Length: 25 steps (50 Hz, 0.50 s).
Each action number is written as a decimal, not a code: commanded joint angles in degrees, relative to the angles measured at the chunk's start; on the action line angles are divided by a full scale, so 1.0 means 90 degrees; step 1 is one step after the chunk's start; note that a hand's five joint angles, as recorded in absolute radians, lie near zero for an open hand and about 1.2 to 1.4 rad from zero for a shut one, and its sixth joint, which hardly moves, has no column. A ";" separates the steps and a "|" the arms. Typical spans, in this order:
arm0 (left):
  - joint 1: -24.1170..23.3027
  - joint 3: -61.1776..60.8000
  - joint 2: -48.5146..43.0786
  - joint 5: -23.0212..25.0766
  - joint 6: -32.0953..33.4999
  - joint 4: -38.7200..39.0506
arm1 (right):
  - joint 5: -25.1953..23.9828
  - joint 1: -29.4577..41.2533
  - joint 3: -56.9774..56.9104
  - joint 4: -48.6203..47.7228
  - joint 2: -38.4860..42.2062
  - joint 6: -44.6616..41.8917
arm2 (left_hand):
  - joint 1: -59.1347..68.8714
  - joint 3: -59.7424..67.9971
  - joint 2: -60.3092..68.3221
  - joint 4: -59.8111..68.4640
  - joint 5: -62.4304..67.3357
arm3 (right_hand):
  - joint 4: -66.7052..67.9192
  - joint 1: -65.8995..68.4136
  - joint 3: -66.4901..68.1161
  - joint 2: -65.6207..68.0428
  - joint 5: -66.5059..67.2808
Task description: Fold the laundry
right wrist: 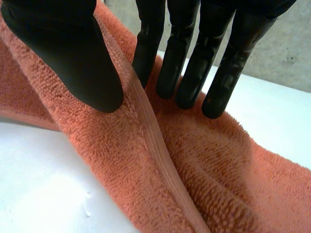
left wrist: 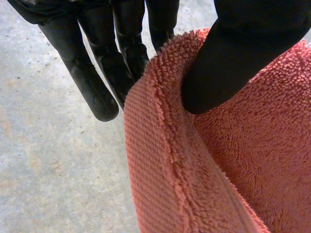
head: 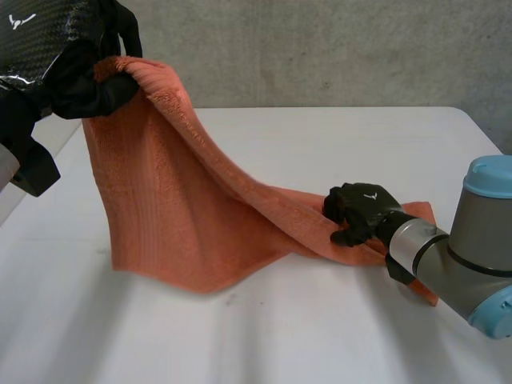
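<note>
Towel: an orange terry towel (head: pixel 160 216) was stretched between my two hands. One end was lifted high at my left and the other lay on the white counter (head: pixel 320 320) at my right.
Towel's shape: a folded ridge sloped down from the raised end to the low one. A broad panel hung below the raised end, its lower edge clear of the counter.
Left robot hand: my left robot hand (head: pixel 88 84) was up above the counter's far left part, clamped on the towel's top corner.
Left grip, seen from the wrist: my thumb (left wrist: pixel 233 53) pressed the fluffy face of the towel (left wrist: pixel 233 165) just inside its hemmed edge. My fingers (left wrist: pixel 95 92) reached down behind the cloth — one stood clear beside the edge.
Right robot hand: my right robot hand (head: pixel 360 210) was low at the counter, closed over the ridge near the towel's right end.
Right grip, seen from the wrist: my thumb (right wrist: pixel 68 53) sat on one side of the hem (right wrist: pixel 155 145) and my fingertips (right wrist: pixel 189 68) on the other — the fold of towel (right wrist: pixel 194 165) was pinched between them, with bare counter (right wrist: pixel 39 189) beside it.
Right arm: its grey joint (head: pixel 472 248) lay over the towel's last stretch and hid part of it.
Backdrop: a grey wall (head: pixel 320 48) stood behind the counter.
</note>
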 commanded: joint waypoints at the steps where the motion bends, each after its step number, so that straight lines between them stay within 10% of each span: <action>1: 0.0097 0.0030 -0.0088 -0.0005 0.0000 0.0029 | -0.0001 -0.0015 0.0086 0.0064 -0.0101 0.0007 | 0.1865 0.1317 0.1255 0.1282 0.1664 | -0.0547 0.0430 -0.0533 -0.0493 -0.0352; 25: 0.0253 -0.0009 -0.0128 -0.0005 0.0000 0.0029 | -0.0030 0.0687 0.0486 0.0230 -0.0365 0.0329 | 0.1865 0.1317 0.1255 0.1282 0.1664 | -0.1036 -0.0059 -0.1022 -0.0983 -0.0842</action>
